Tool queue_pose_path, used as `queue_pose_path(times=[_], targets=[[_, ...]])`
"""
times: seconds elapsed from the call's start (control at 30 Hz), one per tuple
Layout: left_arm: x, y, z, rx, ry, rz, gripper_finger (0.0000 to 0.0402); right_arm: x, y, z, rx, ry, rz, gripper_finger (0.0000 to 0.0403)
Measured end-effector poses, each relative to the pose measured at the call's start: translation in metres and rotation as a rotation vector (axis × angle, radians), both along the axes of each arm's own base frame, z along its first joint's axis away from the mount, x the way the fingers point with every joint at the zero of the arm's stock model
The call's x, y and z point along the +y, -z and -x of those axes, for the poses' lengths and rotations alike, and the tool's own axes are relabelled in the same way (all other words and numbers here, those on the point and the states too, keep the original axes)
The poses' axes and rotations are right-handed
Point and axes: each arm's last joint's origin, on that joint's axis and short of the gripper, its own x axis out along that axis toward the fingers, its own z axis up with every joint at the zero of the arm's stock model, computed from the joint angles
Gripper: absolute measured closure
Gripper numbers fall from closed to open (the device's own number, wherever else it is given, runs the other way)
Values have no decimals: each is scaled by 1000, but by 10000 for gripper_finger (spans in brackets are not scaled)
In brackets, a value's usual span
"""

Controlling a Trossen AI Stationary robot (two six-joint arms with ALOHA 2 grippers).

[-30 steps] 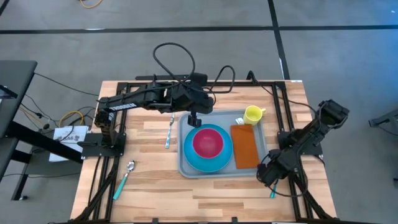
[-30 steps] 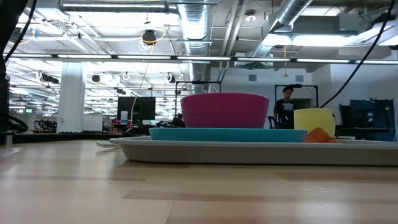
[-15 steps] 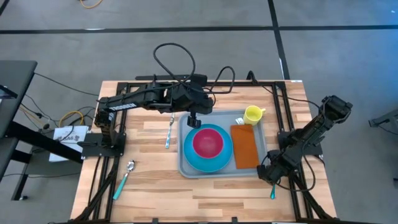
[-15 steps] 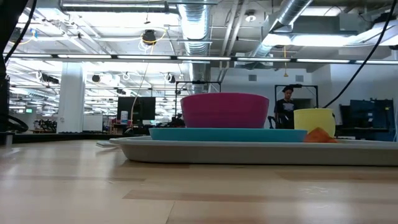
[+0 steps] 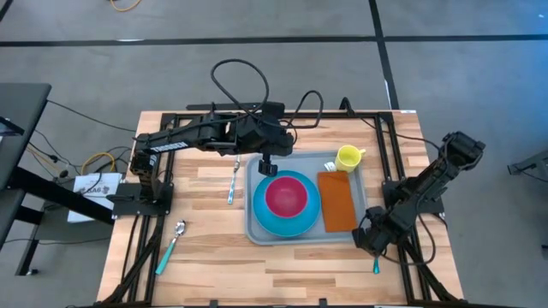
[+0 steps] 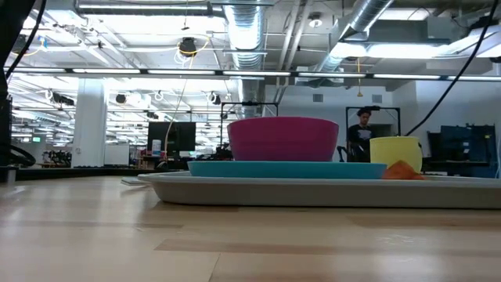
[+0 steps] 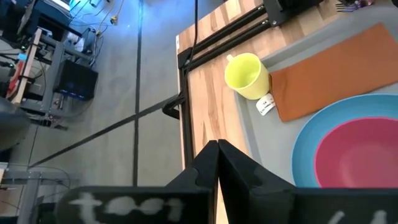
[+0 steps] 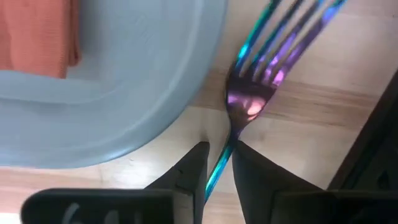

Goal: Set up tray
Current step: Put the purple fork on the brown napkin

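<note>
The table (image 5: 205, 265) is pale wood planks with a smooth matt finish. The tray (image 5: 257, 231) looks like matt grey-blue plastic, smooth even at its rim. On it, the blue plate (image 5: 265, 224) and pink bowl (image 5: 286, 195) look like plastic with a soft sheen; the yellow mug (image 5: 348, 157), at two o'clock, the same. The orange napkin (image 5: 337, 201) is matt cloth. The fork (image 8: 261, 62) is polished metal, iridescent purple and teal, very glossy.
</note>
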Motion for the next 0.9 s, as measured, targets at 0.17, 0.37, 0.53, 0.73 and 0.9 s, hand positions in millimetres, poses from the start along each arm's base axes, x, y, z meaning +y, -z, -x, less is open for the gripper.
queue_pose_path(times=[0.17, 0.37, 0.53, 0.73, 0.9], targets=[[0, 0, 0, 0, 0, 0, 401, 3, 5, -1, 27, 20, 28, 377], [0, 0, 0, 0, 0, 0, 401, 3, -10, -3, -1, -4, 84, 391], [0, 0, 0, 0, 0, -1, 401, 11, -46, -10, 26, 1, 78, 398], [0, 0, 0, 0, 0, -1, 401, 13, -84, -15, 5, 36, 203, 400], [0, 0, 0, -1, 1, -1, 401, 3, -93, -32, -229, 82, 378, 400]])
